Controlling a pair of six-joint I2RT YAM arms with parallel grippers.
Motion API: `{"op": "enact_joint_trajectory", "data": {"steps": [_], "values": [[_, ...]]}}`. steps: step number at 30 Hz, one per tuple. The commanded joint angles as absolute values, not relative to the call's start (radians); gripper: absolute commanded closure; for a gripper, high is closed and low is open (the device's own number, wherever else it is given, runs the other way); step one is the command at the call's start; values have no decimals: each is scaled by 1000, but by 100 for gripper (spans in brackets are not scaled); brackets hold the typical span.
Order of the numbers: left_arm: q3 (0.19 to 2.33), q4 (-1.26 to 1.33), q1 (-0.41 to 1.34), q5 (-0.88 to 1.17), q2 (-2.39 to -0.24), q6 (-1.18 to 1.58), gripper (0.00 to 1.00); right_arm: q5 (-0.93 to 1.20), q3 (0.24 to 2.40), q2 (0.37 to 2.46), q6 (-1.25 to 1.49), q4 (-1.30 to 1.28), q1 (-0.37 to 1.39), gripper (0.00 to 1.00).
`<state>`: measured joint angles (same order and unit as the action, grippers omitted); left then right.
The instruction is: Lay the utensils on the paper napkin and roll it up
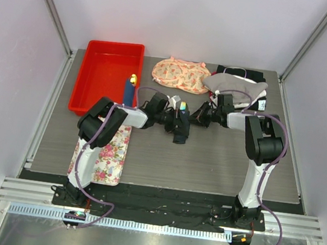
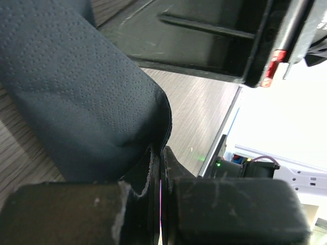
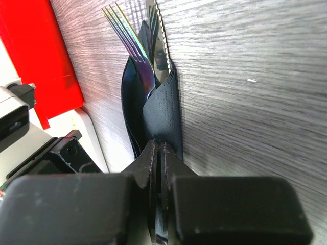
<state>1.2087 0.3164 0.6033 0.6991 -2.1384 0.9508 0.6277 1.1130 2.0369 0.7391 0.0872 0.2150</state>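
At the far left, the red bin stands at the back of the table. The floral tray lies nearer me, under my left arm. Both are well apart from the work.

My left gripper reaches to mid-table, with its jaws together on a flap of the paper napkin. The napkin is already a plump dark roll lying on the wood just beyond my fingertips.

On the right, my right gripper is also clamped on the napkin, pinching the end of the wrap. The fork and the knife lie inside it, their tips poking out of the far end.

I judge the rolling to be nearly done, so what's left is to tighten it and set it down neatly. To do that well, I should turn both wrists together at the same pace so the roll does not twist into a cone. I should also hold it low against the table so the cutlery cannot slide out of the open end.

The paper is thin and looks likely to tear at either pinch, so the pull should be light and along the sheet, never sideways. I would let go with one side at a time, once the loose edge is tucked underneath.

Behind my right arm, the grey cloth is clear of all this.
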Motion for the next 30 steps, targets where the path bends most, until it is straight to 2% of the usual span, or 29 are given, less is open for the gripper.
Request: {"op": "enact_joint_trajectory", "data": {"steps": [1, 26, 29, 30], "values": [[1238, 400, 615, 719, -2131, 965, 100, 453, 1072, 2074, 667, -48, 230, 99], [1238, 400, 627, 695, -2259, 910, 99, 453, 1071, 2066, 678, -46, 233, 99], [1223, 368, 623, 680, -2266, 896, 97, 463, 1078, 2063, 672, -52, 232, 99], [1218, 365, 620, 683, -2272, 897, 91, 477, 1084, 2059, 658, -61, 229, 99]]}}
